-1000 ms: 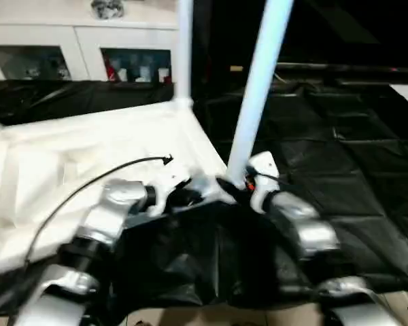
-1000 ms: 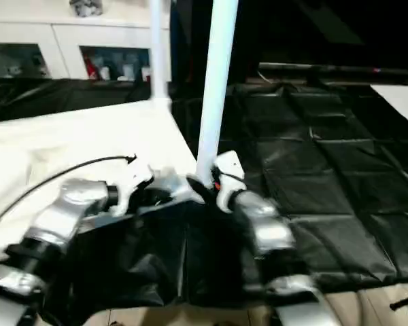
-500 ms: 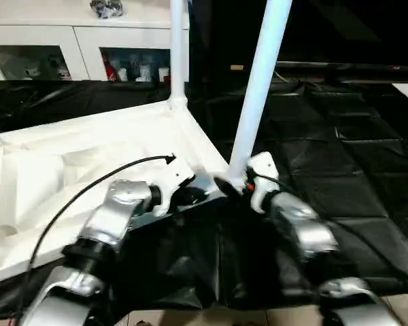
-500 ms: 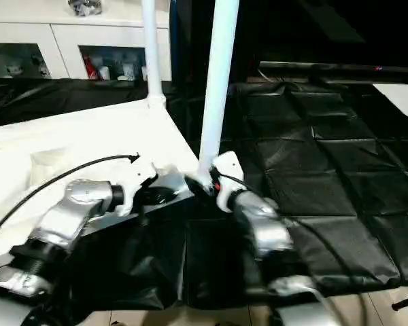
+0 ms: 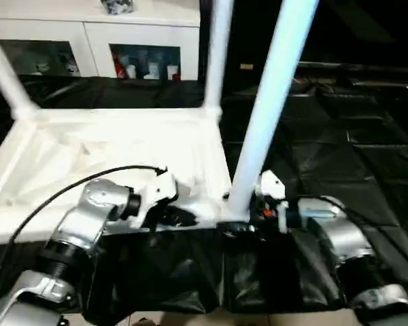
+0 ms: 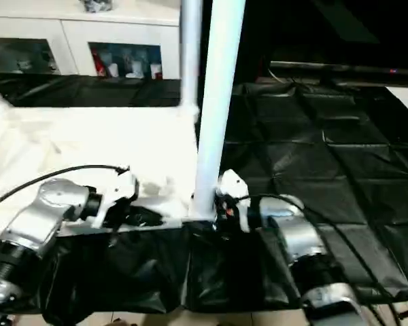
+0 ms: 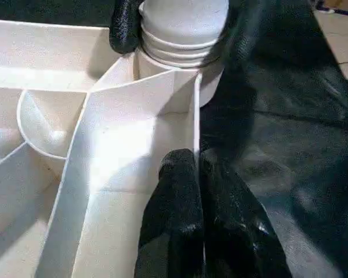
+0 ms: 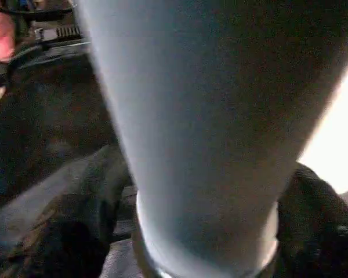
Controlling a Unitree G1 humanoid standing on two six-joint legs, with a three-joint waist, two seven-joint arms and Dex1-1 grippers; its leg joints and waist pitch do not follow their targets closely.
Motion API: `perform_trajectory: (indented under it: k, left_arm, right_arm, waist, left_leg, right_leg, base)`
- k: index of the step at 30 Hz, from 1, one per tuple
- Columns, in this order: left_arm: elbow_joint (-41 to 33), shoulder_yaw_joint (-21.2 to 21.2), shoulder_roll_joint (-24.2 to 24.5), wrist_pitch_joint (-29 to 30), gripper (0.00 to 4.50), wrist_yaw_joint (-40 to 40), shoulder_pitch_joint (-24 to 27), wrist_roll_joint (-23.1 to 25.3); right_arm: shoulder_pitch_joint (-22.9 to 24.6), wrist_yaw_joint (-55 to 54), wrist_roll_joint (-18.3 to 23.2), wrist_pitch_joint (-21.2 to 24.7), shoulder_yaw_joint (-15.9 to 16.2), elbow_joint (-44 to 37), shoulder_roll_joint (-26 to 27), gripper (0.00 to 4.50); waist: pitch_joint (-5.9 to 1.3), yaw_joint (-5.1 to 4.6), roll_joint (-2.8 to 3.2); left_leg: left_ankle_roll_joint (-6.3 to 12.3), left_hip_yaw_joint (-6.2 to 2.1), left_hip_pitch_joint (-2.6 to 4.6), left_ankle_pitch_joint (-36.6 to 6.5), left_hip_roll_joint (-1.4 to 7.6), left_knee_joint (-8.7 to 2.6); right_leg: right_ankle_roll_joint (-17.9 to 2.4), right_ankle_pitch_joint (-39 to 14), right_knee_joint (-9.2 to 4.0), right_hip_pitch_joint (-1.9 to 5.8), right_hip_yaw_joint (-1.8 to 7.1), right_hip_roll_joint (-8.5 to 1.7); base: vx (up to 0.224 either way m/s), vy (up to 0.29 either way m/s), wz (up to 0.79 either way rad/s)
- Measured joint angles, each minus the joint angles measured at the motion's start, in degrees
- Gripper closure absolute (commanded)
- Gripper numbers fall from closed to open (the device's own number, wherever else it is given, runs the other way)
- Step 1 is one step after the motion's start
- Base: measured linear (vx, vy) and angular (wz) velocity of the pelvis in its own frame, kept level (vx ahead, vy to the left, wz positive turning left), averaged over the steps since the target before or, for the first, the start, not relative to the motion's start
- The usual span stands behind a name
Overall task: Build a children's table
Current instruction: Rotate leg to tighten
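While tabletop (image 5: 115, 146) lies underside-up, leg (image 5: 268, 109) stands upright; right tool (image 5: 248, 204) clasps leg, left tool (image 7: 198, 174) pinches rib.

Both silver forearms reach in from the frame's bottom corners toward its lower centre. The left gripper (image 7: 200, 174) has its two black fingers pressed together, pinching a thin white rib. The right gripper (image 5: 241, 204) has its fingers spread around a white tube's base.

both head eyes look forward and down over the silver forearms. each wrist camera sits very close: left along its fingers (image 7: 180, 226), right against the white tapered tubular leg (image 8: 203, 116), their shared corner.
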Motion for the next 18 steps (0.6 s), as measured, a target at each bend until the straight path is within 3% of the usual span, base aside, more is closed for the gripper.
perform_trajectory:
  k: [7, 12, 18]
  left_arm:
    - [0.1, 0.0, 0.3, 0.7, 4.50, 0.5, 0.0, -0.7]
    - [0.7, 1.8, -2.8, 2.7, 4.50, 7.8, -0.1, 0.7]
    - [2.9, 2.6, -7.6, 5.0, 4.50, 18.0, -1.8, 3.2]
  right_arm:
    - [-0.1, -2.5, -0.4, -1.7, -0.4, 1.4, 1.5, 1.69]
    - [-0.8, -16.8, -1.8, -2.9, -4.3, 5.1, 6.5, 1.80]
    - [-4.2, -36.3, -4.0, -2.8, -7.4, 10.5, 12.6, 1.81]
  waist:
    - [0.00, 0.26, 0.00]
    - [-0.02, -1.47, -0.03]
    - [-0.14, -2.48, 0.17]
  left_leg:
    - [-0.01, 0.01, 0.04, 0.0, 0.01, 0.00]
    - [-0.01, -0.01, 0.09, 0.0, -0.03, 0.01]
    - [-0.01, -0.05, 0.14, 0.0, -0.08, -0.01]
  right_leg:
    - [0.0, 0.0, 0.03, -0.02, 0.02, 0.01]
    - [0.0, 0.0, 0.02, 0.00, 0.03, 0.01]
    - [0.1, -0.1, 0.02, 0.02, 0.06, 0.01]
  base:
    - [0.000, 0.000, 0.00]
    - [0.000, 0.000, 0.00]
    - [0.000, 0.000, 0.00]
